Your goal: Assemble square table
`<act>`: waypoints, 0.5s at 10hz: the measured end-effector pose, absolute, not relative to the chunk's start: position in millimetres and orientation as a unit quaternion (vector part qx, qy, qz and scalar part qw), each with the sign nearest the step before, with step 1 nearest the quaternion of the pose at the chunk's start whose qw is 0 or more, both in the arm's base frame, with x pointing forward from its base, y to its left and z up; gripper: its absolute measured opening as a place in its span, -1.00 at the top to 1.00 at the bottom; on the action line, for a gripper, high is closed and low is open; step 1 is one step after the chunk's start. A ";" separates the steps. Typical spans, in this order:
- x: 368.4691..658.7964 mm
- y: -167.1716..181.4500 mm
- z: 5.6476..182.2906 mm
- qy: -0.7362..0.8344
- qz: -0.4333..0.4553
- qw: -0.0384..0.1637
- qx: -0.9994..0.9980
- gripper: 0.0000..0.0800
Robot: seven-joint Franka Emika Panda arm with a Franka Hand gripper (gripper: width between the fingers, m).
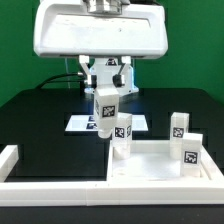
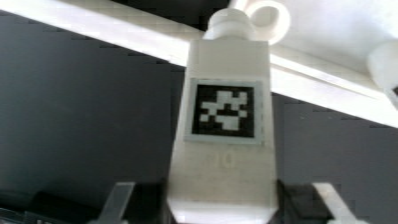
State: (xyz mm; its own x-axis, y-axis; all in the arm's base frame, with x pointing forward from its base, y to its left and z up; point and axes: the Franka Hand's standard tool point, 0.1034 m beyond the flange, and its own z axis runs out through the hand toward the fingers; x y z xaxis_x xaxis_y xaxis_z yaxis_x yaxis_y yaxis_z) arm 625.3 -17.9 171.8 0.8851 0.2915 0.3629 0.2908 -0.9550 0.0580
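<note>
Exterior view: we see gripper (image 1: 108, 92) clamped on a leg (image 1: 107, 105), held above the square panel (image 1: 150, 163) near its corner. Approx. three legs look mounted (image 1: 188, 150); by our guess this one's left to seat & screw in.

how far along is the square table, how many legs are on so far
Looks partly done: three small white tagged block legs stand upright at corners of the large white plastic square panel; how firmly they are seated cannot be told. In hand: the pincer is shut on the fourth leg, held above the table. Left: fitting it at the bare corner.
</note>
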 end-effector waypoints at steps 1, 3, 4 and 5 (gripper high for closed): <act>629.4 -14.3 168.7 0.138 0.201 0.005 0.970 0.29; 628.4 -16.0 167.5 0.136 0.198 0.005 0.971 0.29; 628.1 -16.3 167.0 0.136 0.198 0.005 0.971 0.29; 627.8 -16.6 166.7 0.136 0.197 0.005 0.971 0.29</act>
State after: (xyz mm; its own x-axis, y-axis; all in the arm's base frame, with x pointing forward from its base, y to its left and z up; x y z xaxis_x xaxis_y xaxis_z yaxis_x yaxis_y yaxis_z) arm 627.8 -16.6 166.7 0.8852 0.2666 0.3813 0.2624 -0.9628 0.0640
